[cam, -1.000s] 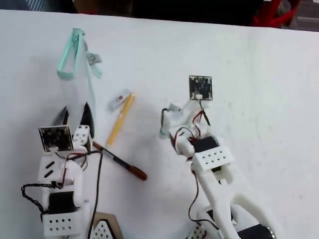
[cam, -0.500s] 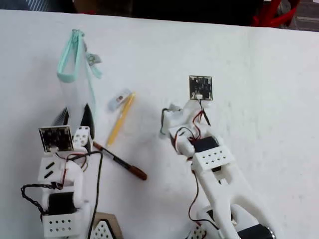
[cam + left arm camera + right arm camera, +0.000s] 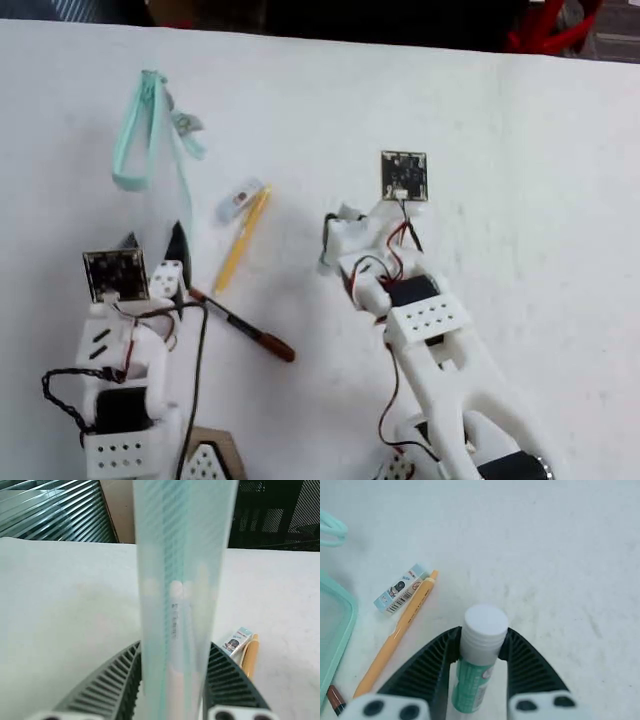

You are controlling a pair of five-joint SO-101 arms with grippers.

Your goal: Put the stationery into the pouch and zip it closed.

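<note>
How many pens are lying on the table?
2. A yellow pen lies beside the eraser. A dark pen with a brown end lies close to the yellow pen's other end. The pouch may hide more.

Clear mint-edged pouch [image 3: 180, 580] on edge beside eraser [image 3: 240, 200], yellow pen [image 3: 240, 243], brown pen [image 3: 245, 330], glue stick [image 3: 477, 660].

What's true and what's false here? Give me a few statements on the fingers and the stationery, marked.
1. The right fingers hold a glue stick. True.
2. The left fingers are open and empty. False: they are shut on the pouch.
3. The eraser is inside the pouch. False: it lies on the table, beside the yellow pen.
4. The yellow pen lies on the table, outside the pouch. True.
</note>
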